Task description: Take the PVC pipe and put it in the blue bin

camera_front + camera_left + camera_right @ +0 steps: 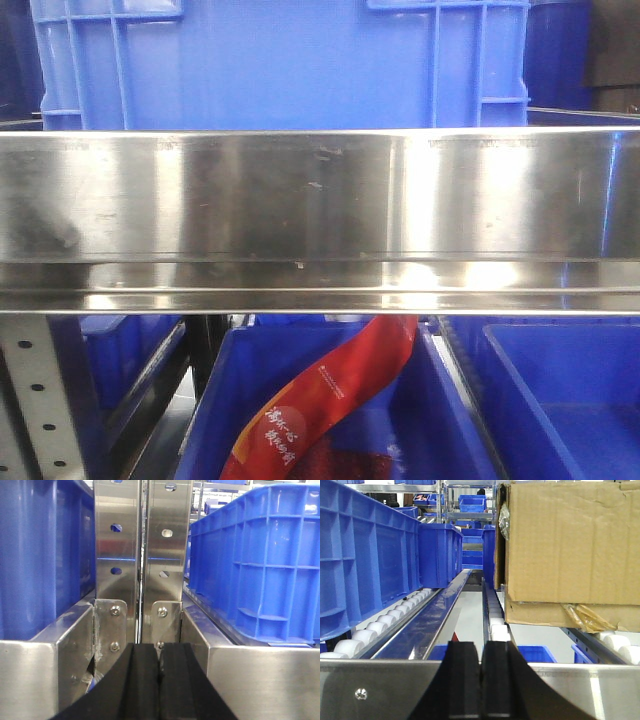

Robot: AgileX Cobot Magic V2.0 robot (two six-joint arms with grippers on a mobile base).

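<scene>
PVC pipe shows in no view, so its axis cannot be told — left gripper (159,680) and right gripper (481,680) both have fingers pressed together, holding nothing.

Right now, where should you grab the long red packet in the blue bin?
Probably its middle, pinched across the narrow width. The red packet is a long, flat strip leaning up from the blue bin, and the steel rail sits above its top, so come from the front, under the rail.
</scene>
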